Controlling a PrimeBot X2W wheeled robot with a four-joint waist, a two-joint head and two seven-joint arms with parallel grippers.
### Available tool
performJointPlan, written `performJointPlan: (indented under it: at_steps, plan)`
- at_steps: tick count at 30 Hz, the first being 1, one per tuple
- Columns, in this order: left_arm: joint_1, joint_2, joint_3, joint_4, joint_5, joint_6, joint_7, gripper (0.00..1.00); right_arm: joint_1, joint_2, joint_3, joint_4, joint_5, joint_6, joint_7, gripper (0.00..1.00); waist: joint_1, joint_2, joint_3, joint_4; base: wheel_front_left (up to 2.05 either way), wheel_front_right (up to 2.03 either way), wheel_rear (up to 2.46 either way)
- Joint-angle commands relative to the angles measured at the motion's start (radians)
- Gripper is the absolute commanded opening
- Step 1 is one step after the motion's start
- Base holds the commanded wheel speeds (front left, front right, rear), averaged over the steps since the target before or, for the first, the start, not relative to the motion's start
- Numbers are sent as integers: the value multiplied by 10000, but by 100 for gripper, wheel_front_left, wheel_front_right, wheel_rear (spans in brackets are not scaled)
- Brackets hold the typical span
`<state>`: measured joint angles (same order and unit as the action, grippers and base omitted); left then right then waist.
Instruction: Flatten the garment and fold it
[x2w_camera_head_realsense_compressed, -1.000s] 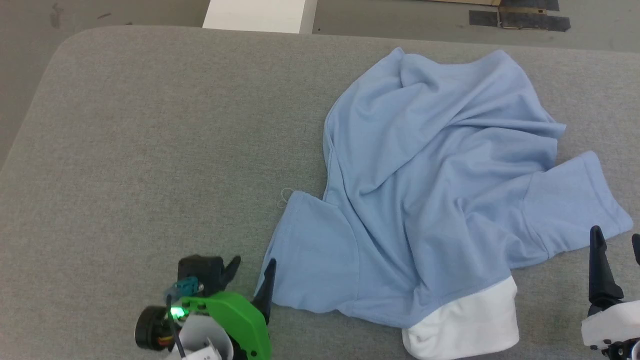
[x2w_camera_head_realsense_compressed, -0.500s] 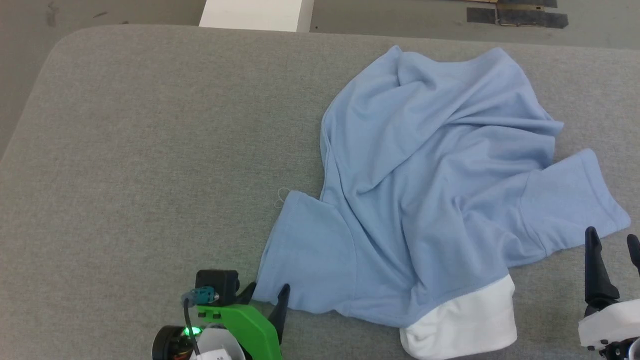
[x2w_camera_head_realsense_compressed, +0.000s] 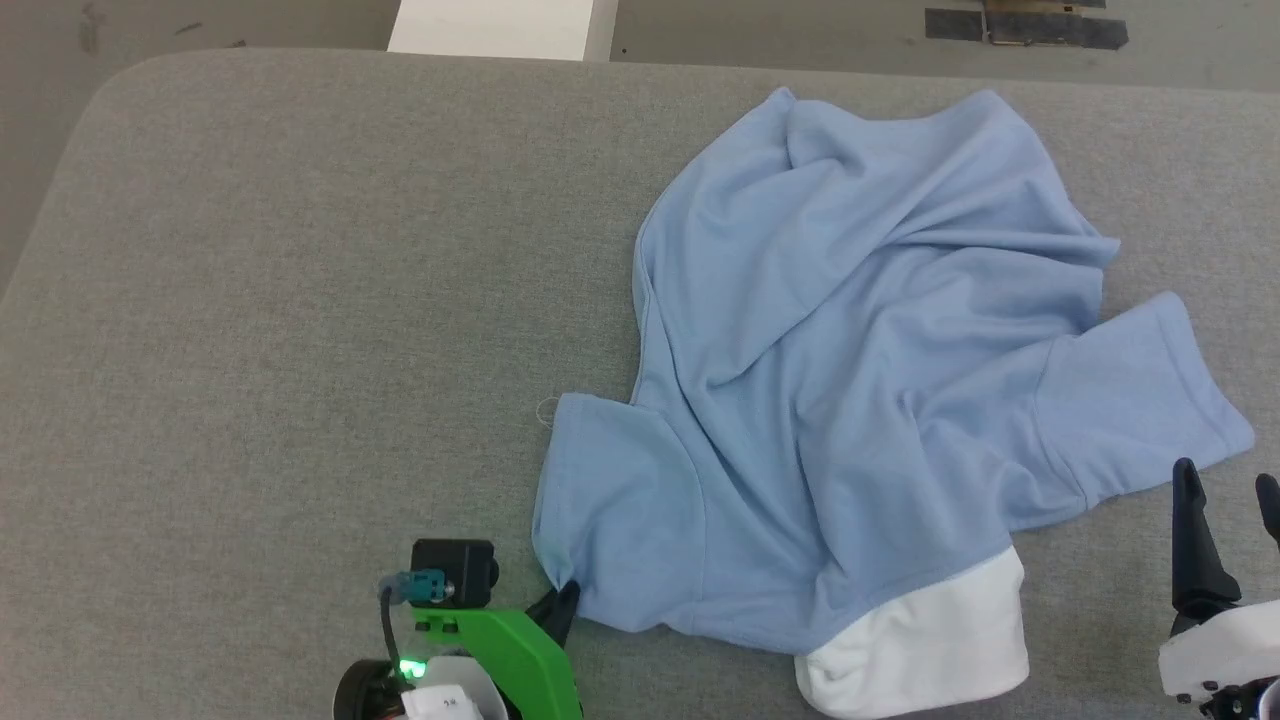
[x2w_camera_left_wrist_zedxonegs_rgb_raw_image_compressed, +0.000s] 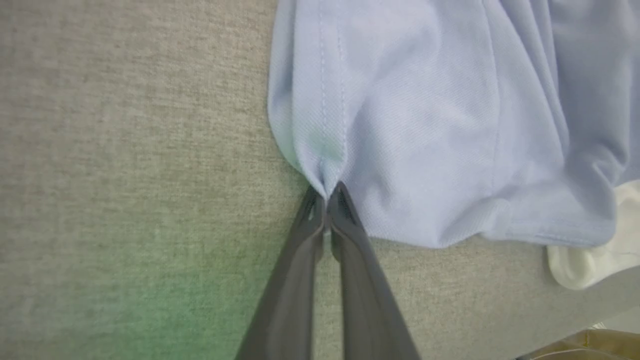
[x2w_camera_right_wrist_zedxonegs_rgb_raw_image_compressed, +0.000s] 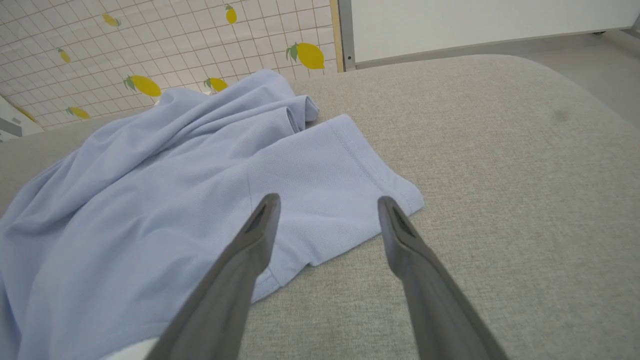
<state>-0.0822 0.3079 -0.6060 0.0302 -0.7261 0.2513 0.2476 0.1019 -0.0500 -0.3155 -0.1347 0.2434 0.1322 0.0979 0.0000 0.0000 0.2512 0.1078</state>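
At the garment's nearest corner, the left gripper (x2w_camera_head_realsense_compressed: 560, 600) with its long dark fingers is pinched shut on the hem of one short sleeve (x2w_camera_head_realsense_compressed: 620, 500). In the left wrist view, the cloth puckers into the closed tips (x2w_camera_left_wrist_zedxonegs_rgb_raw_image_compressed: 327, 192). This is likely a hold for drawing that sleeve outward so the bunched cloth spreads.

The garment (x2w_camera_head_realsense_compressed: 850, 350), a light blue, short-sleeved soft knit shirt, lies crumpled on the grey fabric-covered padded surface (x2w_camera_head_realsense_compressed: 300, 300). A white fabric part (x2w_camera_head_realsense_compressed: 915, 640) sticks out from under its near edge.

Off the garment's right side, the right gripper (x2w_camera_head_realsense_compressed: 1227, 475) holds nothing, its two fingers spread wide. It sits just short of the other sleeve (x2w_camera_head_realsense_compressed: 1140, 390), and in the right wrist view the fingers (x2w_camera_right_wrist_zedxonegs_rgb_raw_image_compressed: 328, 200) frame that sleeve's hemmed corner. I judge it is waiting to take the matching grip.

Farther on, the shirt's body rises in deep diagonal folds, so the flattening has barely begun and no fold has been made.

Beyond the garment's far edge, past the padded surface, stand a white rectangular block (x2w_camera_head_realsense_compressed: 500, 25) and dark tape patches on the floor (x2w_camera_head_realsense_compressed: 1025, 25). The right wrist view shows a white tiled wall printed with yellow lemons (x2w_camera_right_wrist_zedxonegs_rgb_raw_image_compressed: 150, 40).

No logo or lettering can be read on the cloth. A small white tag (x2w_camera_head_realsense_compressed: 430, 705) near the left gripper's green housing (x2w_camera_head_realsense_compressed: 510, 650) bears marks too small to read.
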Motion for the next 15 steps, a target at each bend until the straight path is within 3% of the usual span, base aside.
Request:
performJointPlan:
  at_steps: [1,8,15]
  plan:
    - [2,-134,9,160,-70,20,-153,0,-115,-3,-17,55,35,-15,-44,100,0,0,-86,20,0,0,0]
    - [255,9,1149,-512,-152,605,-1328,0,-45,-3,-82,160,39,-15,-71,100,0,0,-389,92,0,0,0]
    - [1551,775,2534,-1835,-418,1602,-1735,0,105,-3,-132,258,78,-15,-68,100,0,0,-675,169,0,0,0]
